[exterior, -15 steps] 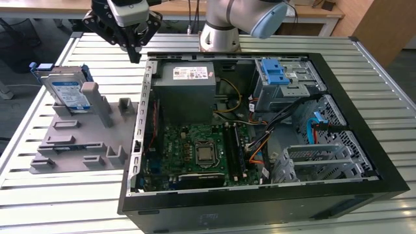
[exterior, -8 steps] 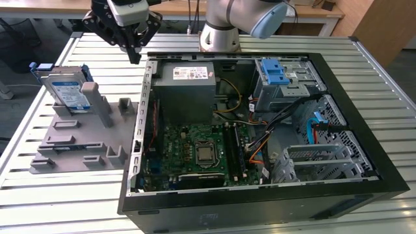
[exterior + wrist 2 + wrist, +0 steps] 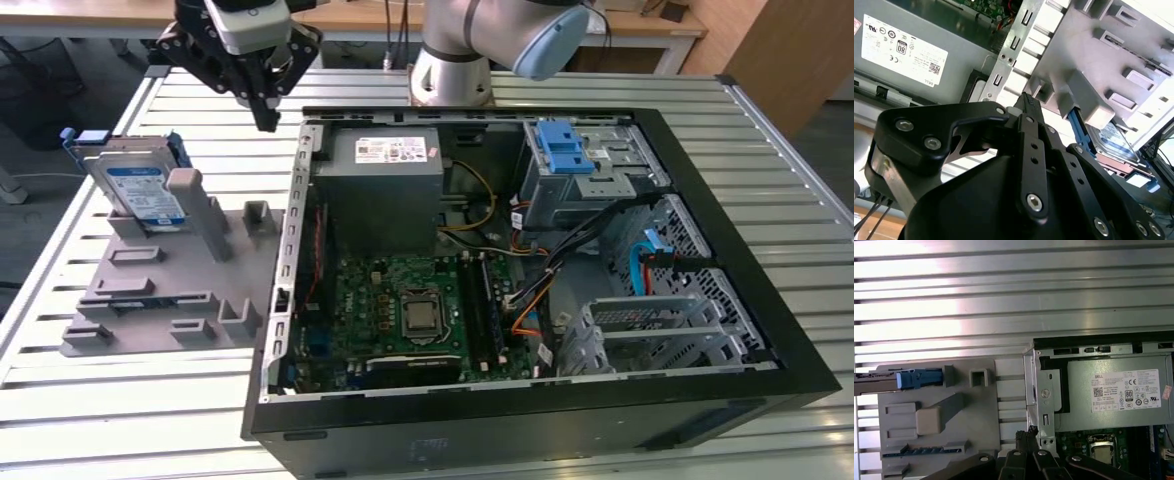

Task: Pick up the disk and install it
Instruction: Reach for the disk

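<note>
Closed and empty, the tool [image 3: 267,118] hangs with its black fingers [image 3: 263,100] pressed tip to tip, pointing down over the slatted metal worktop [image 3: 134,400]. In the exterior view it sits just off the far corner of the open case [image 3: 534,425], on that view's left, above the gap between the case and a grey holder [image 3: 160,295]. It touches nothing. The disk [image 3: 140,190] stands on edge in a slot at the far end of the holder, tipped slightly back, its white-and-blue label facing the camera and its blue carrier [image 3: 174,150] showing along its edges. The disk is on the exterior view's left of the tool and nearer the camera, close by but clearly apart. In the first wrist view the disk [image 3: 874,382] appears edge-on with the carrier [image 3: 916,377] at its end, across the holder [image 3: 979,405] from the fingertips [image 3: 1030,432]. In the second wrist view the disk [image 3: 1114,137] shows past the holder's blocks. Inside the case, the power supply [image 3: 387,165] lies at the corner nearest the tool, the green board [image 3: 400,300] nearer the camera, and a metal cage [image 3: 594,180] with a blue latch [image 3: 563,148] on the exterior view's right.
</note>
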Controlling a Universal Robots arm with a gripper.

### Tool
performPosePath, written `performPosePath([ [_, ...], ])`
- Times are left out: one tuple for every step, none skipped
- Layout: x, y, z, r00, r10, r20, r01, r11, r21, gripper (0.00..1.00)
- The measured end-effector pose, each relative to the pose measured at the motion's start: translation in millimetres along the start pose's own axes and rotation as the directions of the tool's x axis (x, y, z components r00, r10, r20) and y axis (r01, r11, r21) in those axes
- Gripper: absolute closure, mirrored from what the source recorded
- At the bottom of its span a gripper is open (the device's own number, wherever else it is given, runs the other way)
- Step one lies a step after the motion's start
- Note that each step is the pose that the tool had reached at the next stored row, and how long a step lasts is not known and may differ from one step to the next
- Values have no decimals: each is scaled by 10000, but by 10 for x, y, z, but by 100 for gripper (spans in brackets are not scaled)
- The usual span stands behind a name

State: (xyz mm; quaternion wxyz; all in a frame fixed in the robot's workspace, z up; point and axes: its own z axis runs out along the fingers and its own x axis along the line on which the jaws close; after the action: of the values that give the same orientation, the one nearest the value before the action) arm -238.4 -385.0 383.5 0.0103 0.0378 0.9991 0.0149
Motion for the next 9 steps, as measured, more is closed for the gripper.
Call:
performPosePath([
  [0, 0, 0, 10000, 0, 0, 0, 10000, 1, 89],
  [0, 0, -1, 10000, 0, -1, 0, 10000, 1, 89],
  [1, 0, -1, 10000, 1, -2, -1, 10000, 1, 89],
  [1, 0, -1, 10000, 0, -2, 0, 10000, 2, 89],
  [3, 0, 0, 10000, 0, -1, 0, 10000, 1, 89],
  [6, 0, 0, 10000, 1, -1, -1, 10000, 1, 89],
  [9, -1, 0, 10000, 1, -1, -1, 10000, 0, 89],
  [12, -1, 0, 10000, 1, -1, -1, 10000, 0, 89],
  [15, -1, 0, 10000, 1, -1, -1, 10000, 1, 89],
])
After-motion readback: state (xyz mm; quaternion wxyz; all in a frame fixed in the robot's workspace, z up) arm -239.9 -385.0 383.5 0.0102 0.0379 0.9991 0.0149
